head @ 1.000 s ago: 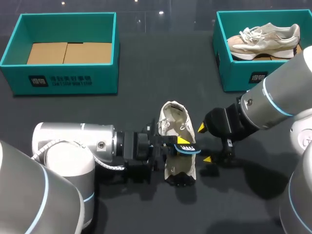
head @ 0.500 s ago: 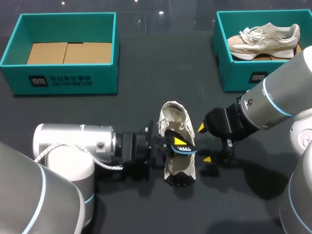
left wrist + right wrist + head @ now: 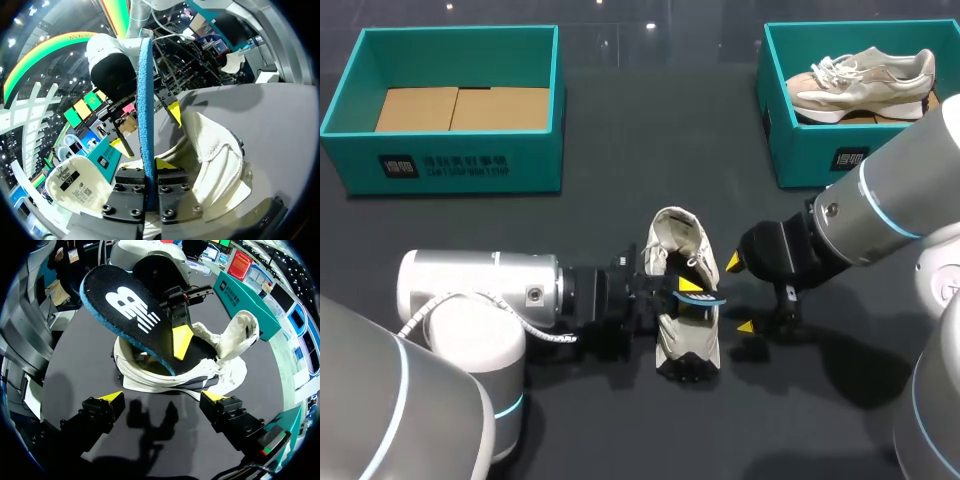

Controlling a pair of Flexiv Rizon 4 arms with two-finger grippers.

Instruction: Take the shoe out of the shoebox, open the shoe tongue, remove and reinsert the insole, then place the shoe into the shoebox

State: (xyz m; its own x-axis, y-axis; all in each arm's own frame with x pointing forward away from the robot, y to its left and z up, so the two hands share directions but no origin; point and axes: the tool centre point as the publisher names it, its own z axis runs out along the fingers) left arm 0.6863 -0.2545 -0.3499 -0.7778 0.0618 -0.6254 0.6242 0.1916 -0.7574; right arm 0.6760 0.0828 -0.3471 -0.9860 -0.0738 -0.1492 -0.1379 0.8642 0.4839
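Shoe (image 3: 682,310) lies near the middle of the table (image 3: 620,170), its opening spread wide. The left gripper (image 3: 692,292) comes in from 9 o'clock and is clenched on the insole (image 3: 125,310). The insole is held on edge, one end down inside the shoe and the other raised clear of it. The right gripper (image 3: 740,294) sits at the shoe's 3 o'clock with its fingers spread, holding nothing and just apart from the shoe. A teal box (image 3: 450,35) lined with cardboard waits at 10 o'clock. A second box (image 3: 775,100) with another shoe is at 2 o'clock. The main risk, as I judge it, is that nothing pins the shoe down, so any drag from the insole could slide or tip it. The grip is also thin, so the insole may twist or slip loose. Its lower end could also catch on the lining and fold, leaving it creased rather than flat.
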